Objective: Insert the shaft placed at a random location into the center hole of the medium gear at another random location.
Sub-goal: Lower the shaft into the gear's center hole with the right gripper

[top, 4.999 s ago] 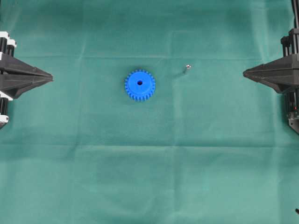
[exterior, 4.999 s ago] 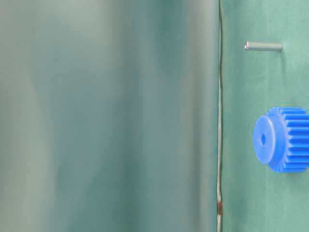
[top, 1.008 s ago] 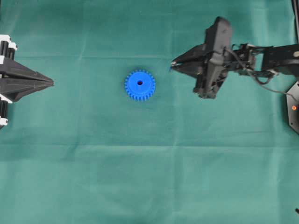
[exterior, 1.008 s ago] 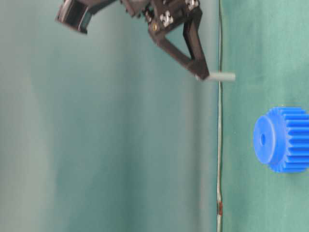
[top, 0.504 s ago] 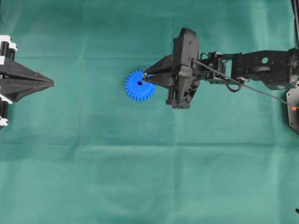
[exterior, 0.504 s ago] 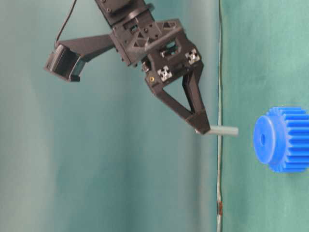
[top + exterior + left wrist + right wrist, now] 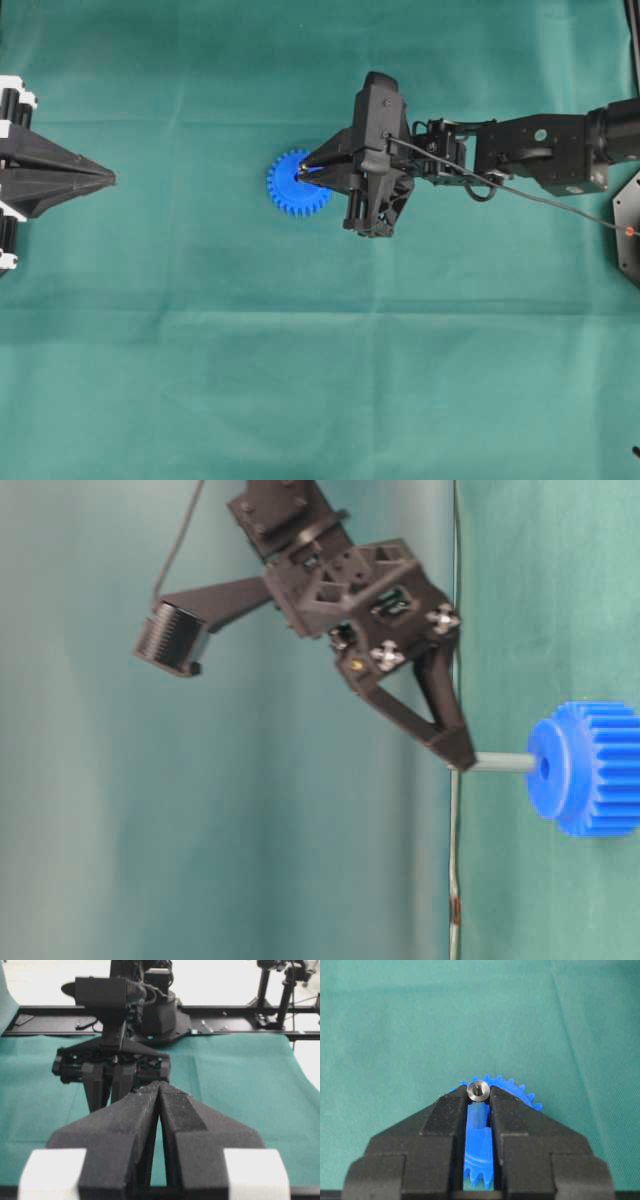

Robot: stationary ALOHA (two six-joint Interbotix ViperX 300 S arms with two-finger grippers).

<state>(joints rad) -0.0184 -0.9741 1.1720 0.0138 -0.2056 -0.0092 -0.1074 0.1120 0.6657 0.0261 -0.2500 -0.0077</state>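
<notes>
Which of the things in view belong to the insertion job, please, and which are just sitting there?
In the job:
the shaft, held by the right gripper, its tip just beside the center hole
the medium gear

Not in the job:
the left gripper, shut and apart
the green cloth

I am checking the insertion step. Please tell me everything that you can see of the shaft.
The shaft is a thin, plain grey metal pin with a shiny round end face. The right gripper clamps it near its top end. It points straight at the medium gear, its lower tip just beside the center hole. It is not in the hole yet.
</notes>
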